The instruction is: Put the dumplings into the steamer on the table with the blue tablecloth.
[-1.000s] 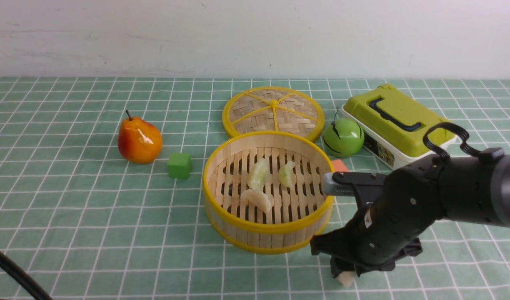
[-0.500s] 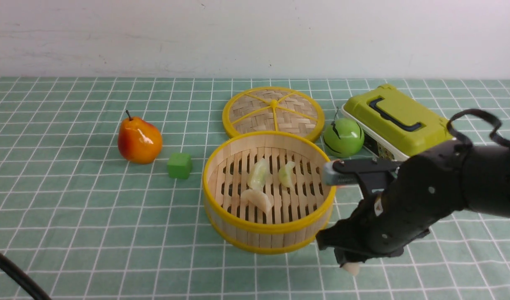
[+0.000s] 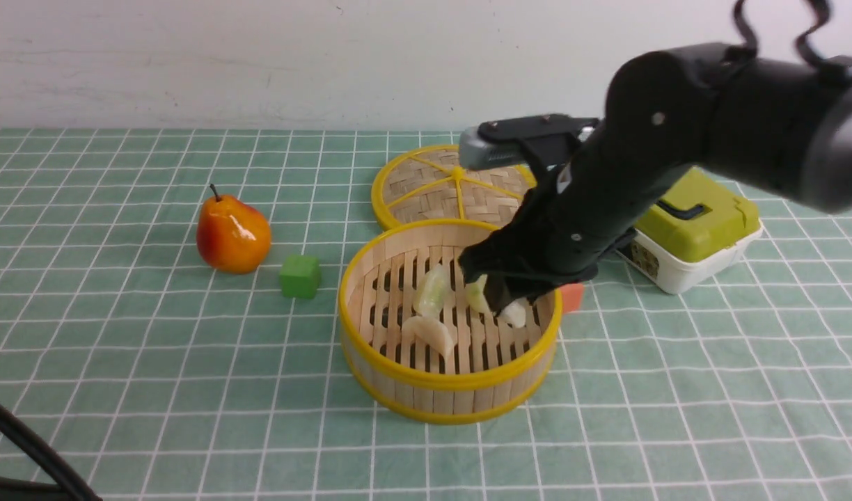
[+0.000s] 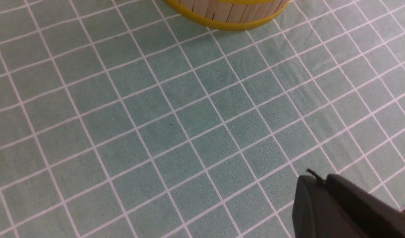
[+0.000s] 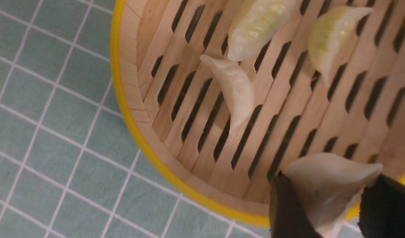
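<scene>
Right gripper point(image 3: 504, 306): I have it pinching the held dumpling point(image 5: 331, 178), the creamy white one, across its fat middle. The pale ends stick out past both dark pads.
Held dumpling's place: over the steamer point(image 3: 447, 400), inside the rim and close to its right-hand wall. I cannot tell whether it already touches the slats.
Already in the steamer: two green dumplings point(image 5: 258, 26) lie side by side near the middle of the floor. One white dumpling point(image 5: 237, 92) lies just in front of them, toward the steamer's front wall.
Left gripper point(image 4: 316, 180): pressed together and holding nothing. It hangs over bare tablecloth point(image 4: 176, 125), well apart from the steamer's front wall.
How it will handle: my guess is light and hollow, with a smooth, slightly slick skin that gives a little under the pads. It looks more likely to squirt out sideways than to break.
Where to hold: across the thick belly, as it is held now. I judge the thin pleated edge and the pointed tips would twist in the grip.
Release: I reckon a low, gentle opening suits it — a light crescent could bounce on the slats or roll against its neighbours.
</scene>
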Robot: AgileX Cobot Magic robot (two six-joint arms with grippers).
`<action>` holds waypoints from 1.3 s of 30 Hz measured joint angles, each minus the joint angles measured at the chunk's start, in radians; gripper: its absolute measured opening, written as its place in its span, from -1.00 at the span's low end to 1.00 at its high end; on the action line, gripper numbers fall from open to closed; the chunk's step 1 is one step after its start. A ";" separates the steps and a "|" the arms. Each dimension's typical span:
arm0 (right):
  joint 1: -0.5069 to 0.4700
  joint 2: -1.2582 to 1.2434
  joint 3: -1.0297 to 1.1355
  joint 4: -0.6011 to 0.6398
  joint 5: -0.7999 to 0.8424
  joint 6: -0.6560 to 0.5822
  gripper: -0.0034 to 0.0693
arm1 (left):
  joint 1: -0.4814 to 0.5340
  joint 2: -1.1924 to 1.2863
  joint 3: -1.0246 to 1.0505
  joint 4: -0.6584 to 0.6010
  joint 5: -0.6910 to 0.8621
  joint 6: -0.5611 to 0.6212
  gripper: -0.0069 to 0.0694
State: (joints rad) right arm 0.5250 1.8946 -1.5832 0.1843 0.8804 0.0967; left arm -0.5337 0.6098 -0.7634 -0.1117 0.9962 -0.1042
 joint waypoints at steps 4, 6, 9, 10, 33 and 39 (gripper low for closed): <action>0.000 0.146 -0.063 0.010 0.000 -0.003 -0.10 | 0.000 0.000 0.000 0.000 0.000 0.000 -0.72; 0.000 0.177 -0.071 0.010 0.001 -0.003 -0.10 | 0.000 0.000 0.000 0.000 0.000 0.000 -0.72; 0.000 0.205 -0.078 0.009 -0.002 -0.003 -0.10 | 0.000 0.000 0.000 0.000 0.001 0.000 -0.72; 0.000 0.205 -0.079 0.006 -0.004 -0.003 -0.10 | 0.000 0.000 0.000 0.000 0.001 0.000 -0.72; 0.000 -0.630 0.413 0.000 -0.270 -0.115 -0.40 | 0.000 -0.315 0.303 -0.024 -0.377 -0.049 -0.66; 0.000 -0.963 0.645 0.002 -0.383 -0.122 -0.95 | 0.000 -0.316 0.306 -0.025 -0.378 -0.051 -0.65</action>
State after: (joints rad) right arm 0.5250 0.9313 -0.9386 0.1868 0.4973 -0.0257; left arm -0.5337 0.2940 -0.4570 -0.1366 0.6186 -0.1555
